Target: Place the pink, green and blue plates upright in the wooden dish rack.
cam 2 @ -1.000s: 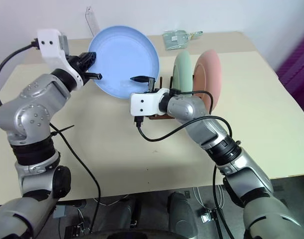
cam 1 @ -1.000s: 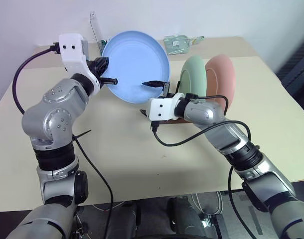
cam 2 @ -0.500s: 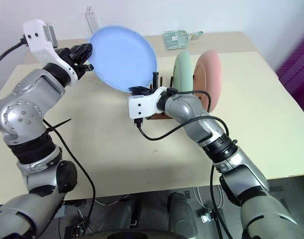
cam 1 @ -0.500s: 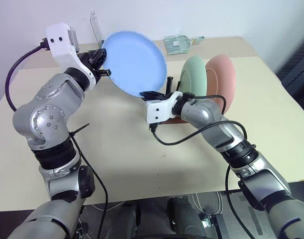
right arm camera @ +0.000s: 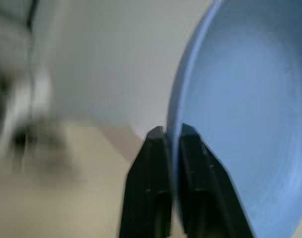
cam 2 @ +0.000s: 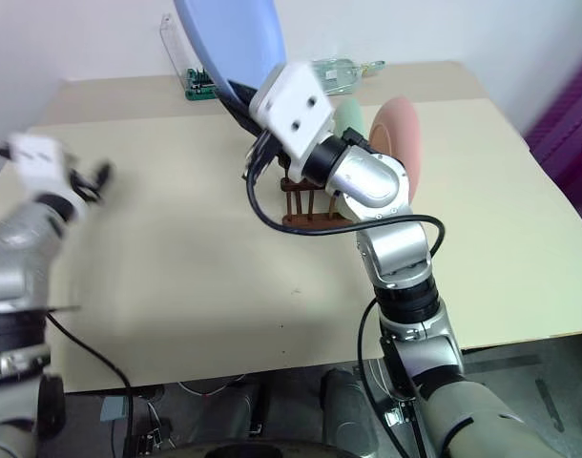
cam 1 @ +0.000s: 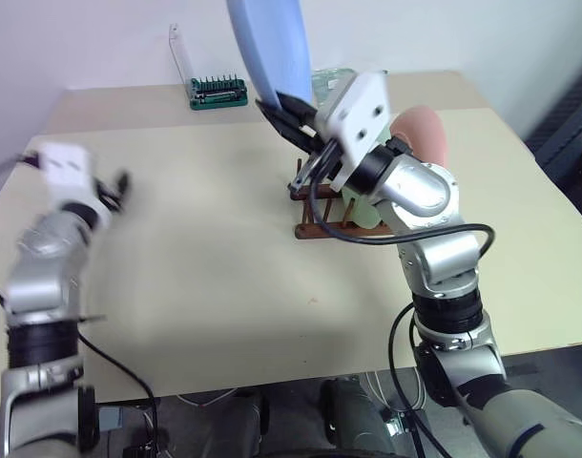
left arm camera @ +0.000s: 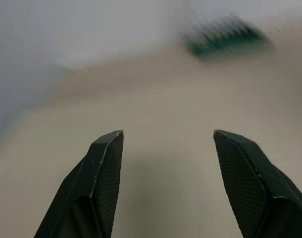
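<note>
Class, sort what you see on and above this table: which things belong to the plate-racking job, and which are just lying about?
Part of the job:
- blue plate, held by the right gripper
- green plate, in the rack
- pink plate, in the rack
- wooden dish rack
- left gripper, open and empty

Lying about:
- green bit case
- clear packet

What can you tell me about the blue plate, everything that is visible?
The blue plate is round, shallow, matte and light blue, with a raised rim. The right gripper holds it up in the air, jaws shut on its rim, so it stands nearly on edge above the rack. Its top is out of frame. It touches nothing else.
</note>
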